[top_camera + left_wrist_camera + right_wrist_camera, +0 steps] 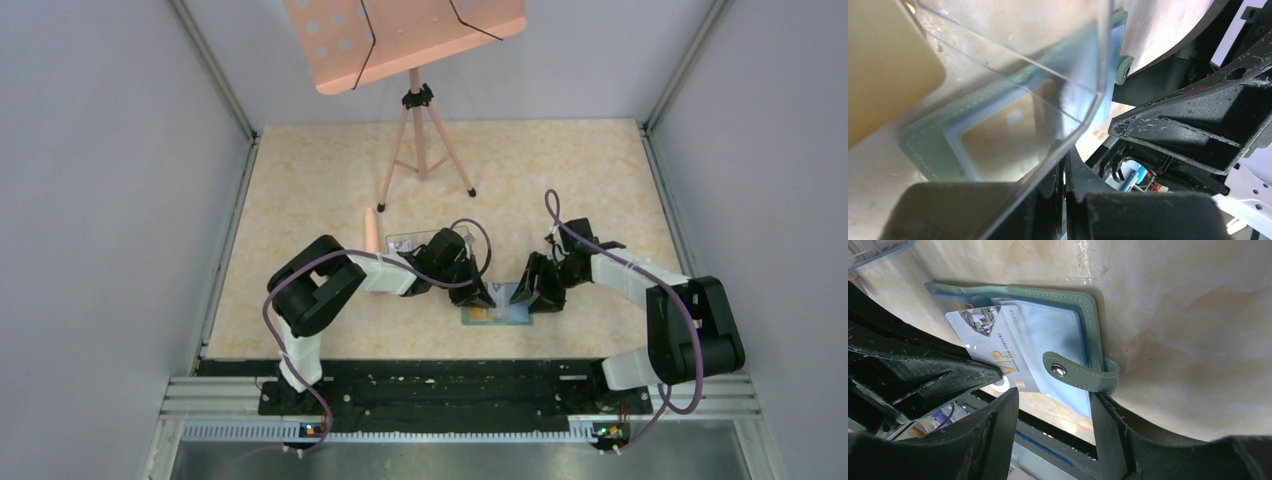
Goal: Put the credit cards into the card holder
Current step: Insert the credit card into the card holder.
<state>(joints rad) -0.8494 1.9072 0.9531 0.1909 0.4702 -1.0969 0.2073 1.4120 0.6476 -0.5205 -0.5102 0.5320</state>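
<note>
From the top view, the card holder lies open and flat on the desk, near its front edge and between the two arms. It is sage-green with a pale blue inside. The left claw and right claw come down on it from either side. A clear box sits behind the left wrist.

In the left wrist view, the holder's stitched green rim frames a pale blue sleeve, and an orange-yellow card shows at the left. The left claw is clenched, its fingers pressed together. A glossy, see-through sheet with a rounded corner crosses the view, and I cannot tell what it is.

In the right wrist view, a white-grey card lies slanted on the blue sleeve, its far end at the sleeve's mouth. It carries a diamond picture and "VIP" in gold; the small print beside that is too fine to read. The left claw's tip touches this card, though I cannot tell whether it pinches it. The right claw stands released, jaws apart over the holder's near edge, with one finger near the strap but clear of its snap stud.
</note>
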